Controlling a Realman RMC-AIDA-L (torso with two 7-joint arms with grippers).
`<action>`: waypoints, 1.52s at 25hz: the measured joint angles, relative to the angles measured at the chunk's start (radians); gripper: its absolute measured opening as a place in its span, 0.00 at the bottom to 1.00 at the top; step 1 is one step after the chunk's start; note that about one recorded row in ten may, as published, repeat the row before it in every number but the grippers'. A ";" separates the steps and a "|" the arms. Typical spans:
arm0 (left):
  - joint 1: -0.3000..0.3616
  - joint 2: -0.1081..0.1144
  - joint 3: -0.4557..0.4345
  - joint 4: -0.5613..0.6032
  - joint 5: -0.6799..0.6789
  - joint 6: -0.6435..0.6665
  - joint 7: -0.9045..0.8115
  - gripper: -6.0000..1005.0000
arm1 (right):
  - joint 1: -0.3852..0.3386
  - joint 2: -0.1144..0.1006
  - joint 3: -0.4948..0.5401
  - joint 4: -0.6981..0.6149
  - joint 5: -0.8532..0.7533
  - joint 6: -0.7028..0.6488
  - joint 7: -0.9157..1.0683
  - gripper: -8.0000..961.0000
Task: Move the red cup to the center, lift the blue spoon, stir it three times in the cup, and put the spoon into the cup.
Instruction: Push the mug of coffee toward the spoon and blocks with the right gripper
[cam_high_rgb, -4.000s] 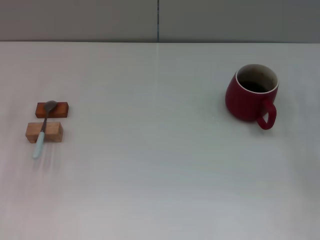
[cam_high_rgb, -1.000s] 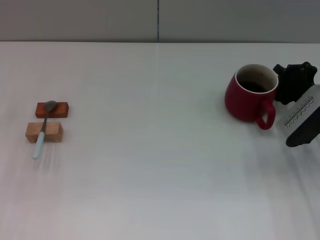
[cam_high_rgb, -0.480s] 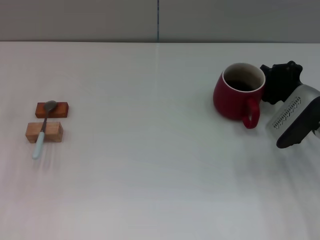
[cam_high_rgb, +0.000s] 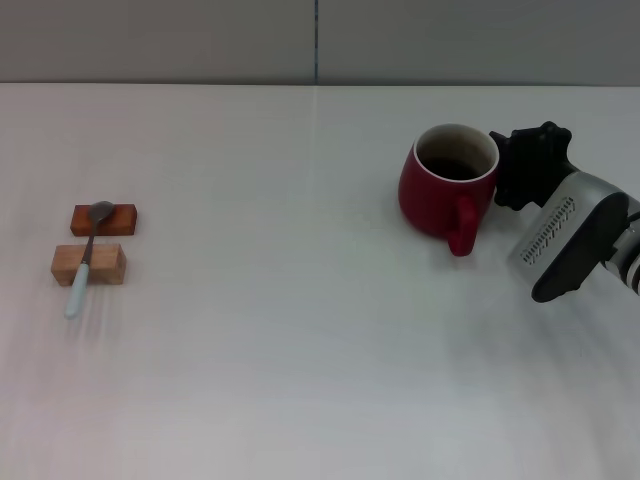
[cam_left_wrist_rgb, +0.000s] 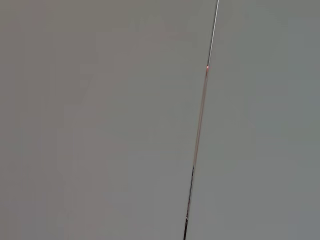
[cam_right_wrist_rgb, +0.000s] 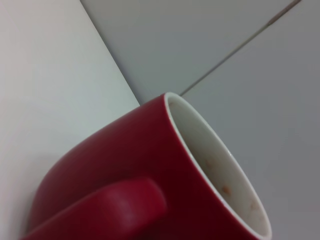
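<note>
While the right gripper (cam_high_rgb: 520, 165) sits at the far right of the tabletop (cam_high_rgb: 300, 350), its black fingers (cam_high_rgb: 530, 160) rest against the right side of the red cup (cam_high_rgb: 446, 190), touching the wall just below the pale rim; they are not clenched on the cup but shut and merely pressed to it. The cup stands upright just to the left of the fingers, its loop handle turned toward the robot and lying near the silver body of the wrist. Seen from the right wrist view, the red cup (cam_right_wrist_rgb: 150, 175) fills the lower middle of the frame at close range, with the handle in front and the pale inner wall of the rim beyond it. Well apart from the fingers, far to their left across the bare tabletop, the blue spoon (cam_high_rgb: 84, 262) lies across two small wooden blocks: its grey bowl rests on the reddish block (cam_high_rgb: 104, 219) and its light-blue handle crosses the paler block (cam_high_rgb: 89, 265), the handle's end sticking out over the tabletop. No part of the left gripper shows in any view; the left wrist view shows only a plain grey surface with a thin seam (cam_left_wrist_rgb: 197, 145).
</note>
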 joint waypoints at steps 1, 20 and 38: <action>0.000 0.000 0.000 0.000 0.000 0.001 0.000 0.84 | 0.002 0.000 0.000 0.003 -0.004 0.001 0.000 0.01; -0.014 -0.003 0.000 -0.004 0.000 0.007 0.000 0.84 | 0.024 0.003 0.000 0.089 -0.066 0.001 0.001 0.01; -0.024 -0.004 0.000 -0.008 0.000 0.012 -0.001 0.84 | 0.026 0.008 0.003 0.178 -0.082 0.001 0.001 0.01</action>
